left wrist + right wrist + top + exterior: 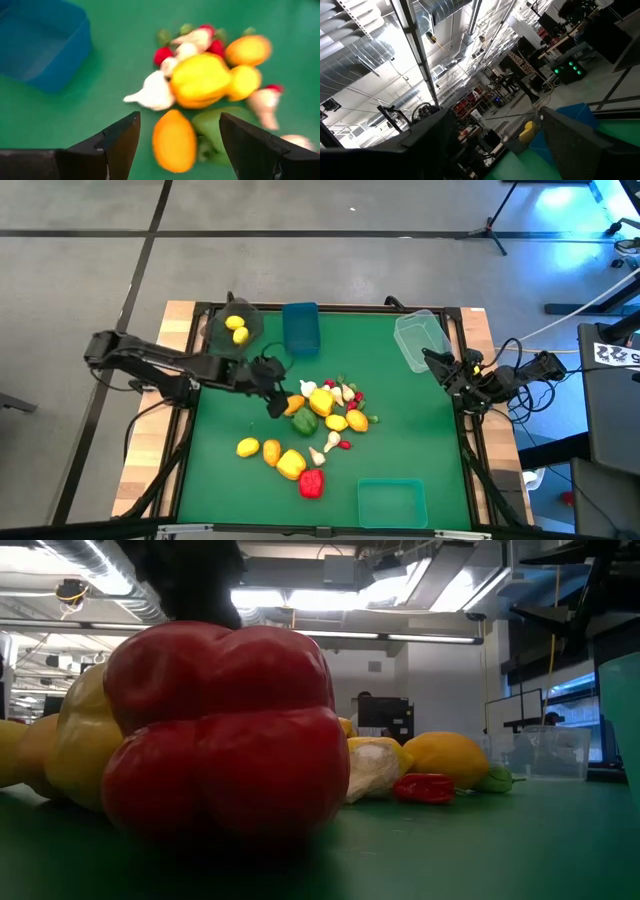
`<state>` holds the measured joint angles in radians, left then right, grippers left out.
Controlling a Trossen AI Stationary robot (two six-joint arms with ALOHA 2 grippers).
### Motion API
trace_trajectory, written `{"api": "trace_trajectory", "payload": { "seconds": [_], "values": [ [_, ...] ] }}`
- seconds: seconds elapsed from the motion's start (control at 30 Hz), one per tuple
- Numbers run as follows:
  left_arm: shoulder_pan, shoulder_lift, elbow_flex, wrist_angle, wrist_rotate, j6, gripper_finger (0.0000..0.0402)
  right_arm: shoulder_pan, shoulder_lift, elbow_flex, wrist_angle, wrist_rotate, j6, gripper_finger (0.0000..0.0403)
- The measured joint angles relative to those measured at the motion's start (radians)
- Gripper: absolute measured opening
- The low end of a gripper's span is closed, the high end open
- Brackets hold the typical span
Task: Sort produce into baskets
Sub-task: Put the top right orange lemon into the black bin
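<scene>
A: Four bins ring the produce pile on the green surface: dark grey bin with two yellow fruits already in it, blue bin beside it, clear bin, teal bin. Which arm is nearer the pile?

B: Left. Left hand hangs at the pile's edge on the blue-bin side, fingers spread, nothing between them. Right hand waits just beside the clear bin, well apart from the pile, also spread and empty.

A: What lies in front of the left hand?

B: Orange oval fruit, straight ahead, centred in the gap. Long axis looks to run along the reach, so the fingers would close across its narrow width. Green pepper touches it on one side; yellow pepper sits just beyond.

A: Risk?

B: Likely nudging the green pepper.
</scene>
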<state>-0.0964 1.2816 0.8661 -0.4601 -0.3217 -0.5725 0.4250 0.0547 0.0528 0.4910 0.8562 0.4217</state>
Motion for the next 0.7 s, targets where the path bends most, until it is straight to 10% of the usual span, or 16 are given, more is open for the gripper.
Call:
{"api": "trace_trajectory", "payload": {
  "seconds": [0.7],
  "values": [
    [0.003,0.218,0.002,0.006,-0.058,-0.124,0.0265,0.000,0.000,0.000,-0.006,0.000,0.023,0.0303]
  ]
}}
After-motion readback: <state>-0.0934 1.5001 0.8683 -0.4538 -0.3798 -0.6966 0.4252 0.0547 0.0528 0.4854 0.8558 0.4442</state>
